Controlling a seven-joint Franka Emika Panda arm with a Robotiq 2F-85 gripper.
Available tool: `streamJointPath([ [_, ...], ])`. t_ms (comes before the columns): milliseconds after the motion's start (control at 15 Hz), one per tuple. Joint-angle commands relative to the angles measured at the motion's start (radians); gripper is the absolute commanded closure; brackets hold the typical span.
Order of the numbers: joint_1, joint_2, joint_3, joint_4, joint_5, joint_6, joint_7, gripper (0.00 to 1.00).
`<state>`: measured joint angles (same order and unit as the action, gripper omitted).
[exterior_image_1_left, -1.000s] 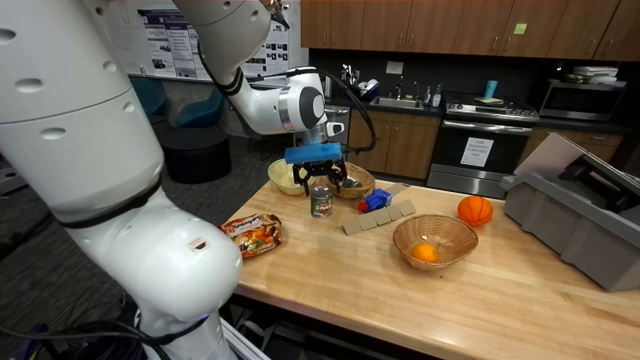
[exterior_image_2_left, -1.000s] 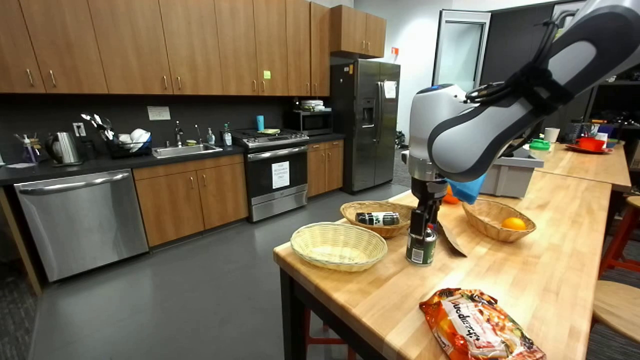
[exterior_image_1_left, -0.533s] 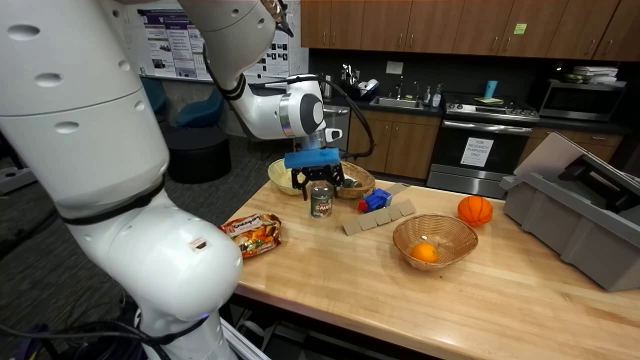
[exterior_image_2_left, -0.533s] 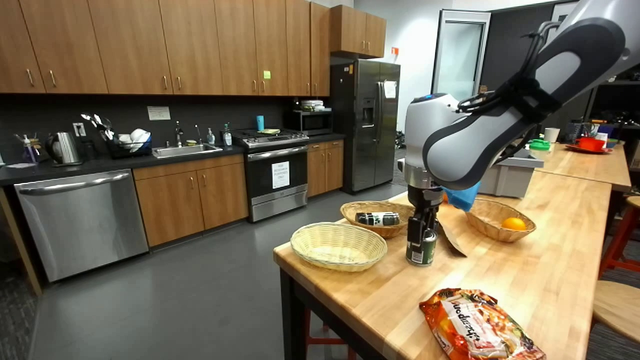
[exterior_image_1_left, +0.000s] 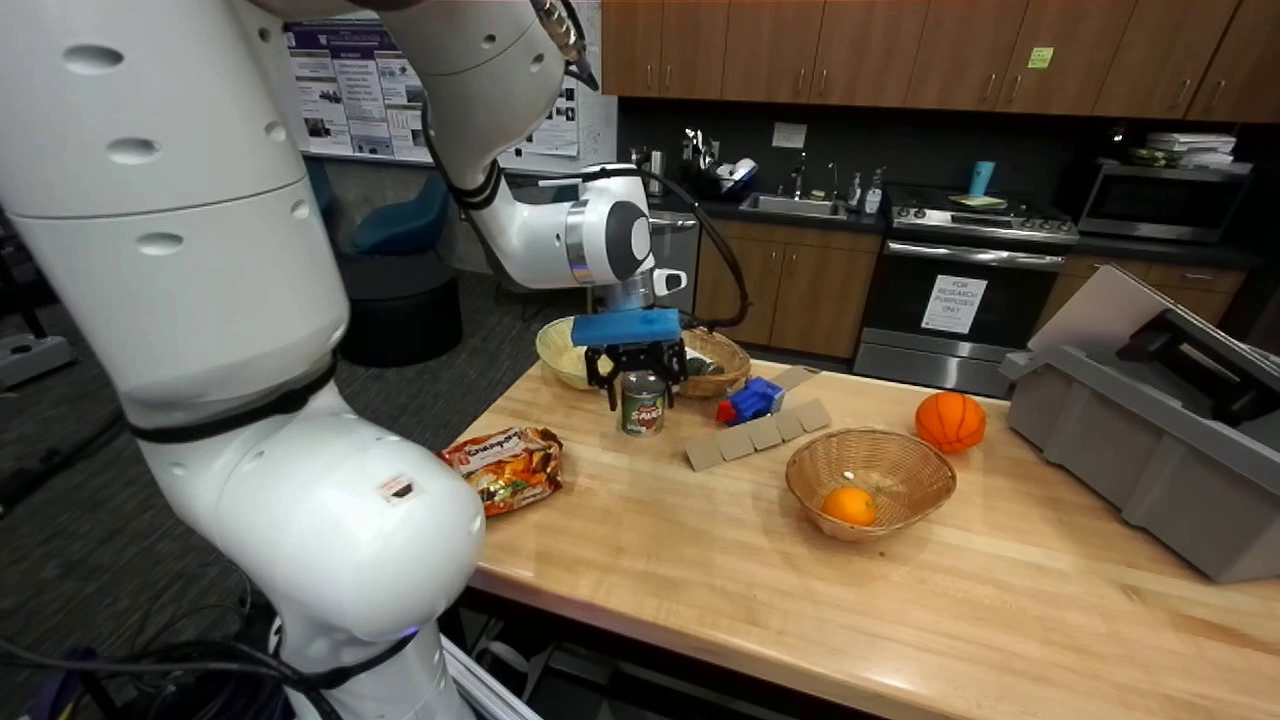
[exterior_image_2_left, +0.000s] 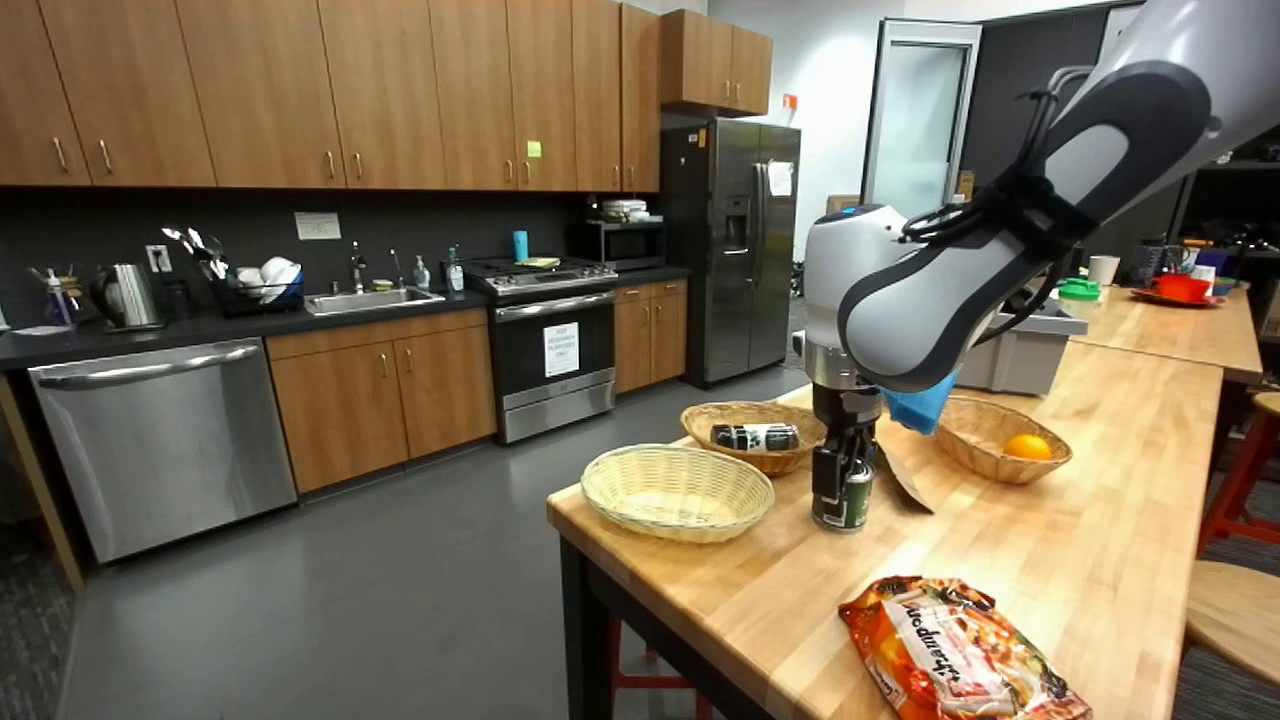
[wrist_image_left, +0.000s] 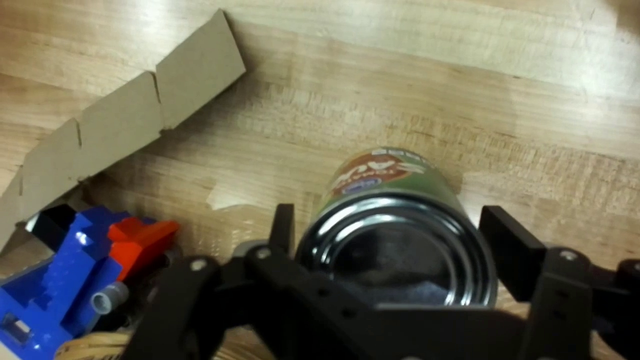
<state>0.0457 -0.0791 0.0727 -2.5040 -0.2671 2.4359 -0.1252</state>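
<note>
Points straight down with the gripper (exterior_image_1_left: 641, 402), with jaws spread to either side of a tomato sauce can (wrist_image_left: 397, 240). Shows slim gaps beside the can in an exterior view and no certain contact at the fingers (wrist_image_left: 515, 255) in the wrist view. As for the can: stands upright, directly between the fingertips and beneath the palm, with a vertical long axis in line with the gripper's reach and its base on the wooden tabletop (exterior_image_1_left: 650, 570). Near the can, a blue-and-red plastic toy (exterior_image_1_left: 758, 397) and a notched cardboard strip (wrist_image_left: 120, 120); also a pale woven basket (exterior_image_2_left: 675, 530) and a brown wicker basket (exterior_image_2_left: 770, 465) with a dark, white-labelled container (exterior_image_2_left: 757, 437) inside. Farther along the tabletop, a red-orange food packet (exterior_image_2_left: 960, 650), a round wicker basket (exterior_image_1_left: 900, 485) holding an orange (exterior_image_1_left: 849, 506), a toy basketball (exterior_image_1_left: 950, 422) and a gray bin (exterior_image_1_left: 1120, 455). Beyond, across a gray floor (exterior_image_2_left: 400, 600), wooden cabinets (exterior_image_2_left: 270, 90) above a sink (exterior_image_2_left: 375, 300) and an oven (exterior_image_2_left: 515, 350), with a dark refrigerator (exterior_image_2_left: 735, 290) at the end.
</note>
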Motion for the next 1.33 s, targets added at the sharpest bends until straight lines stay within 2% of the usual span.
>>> streamJointPath([
  [0,-0.003,0.001,-0.007,0.015,-0.023,-0.005,0.022,0.39],
  [67,-0.004,-0.004,-0.007,0.017,-0.029,-0.008,0.023,0.45],
  [200,-0.007,-0.011,-0.008,0.018,-0.043,-0.014,0.026,0.47],
  [800,-0.025,-0.096,-0.014,0.005,-0.154,-0.056,0.048,0.47],
  [1267,-0.020,-0.147,0.002,-0.003,-0.182,-0.089,0.055,0.47],
])
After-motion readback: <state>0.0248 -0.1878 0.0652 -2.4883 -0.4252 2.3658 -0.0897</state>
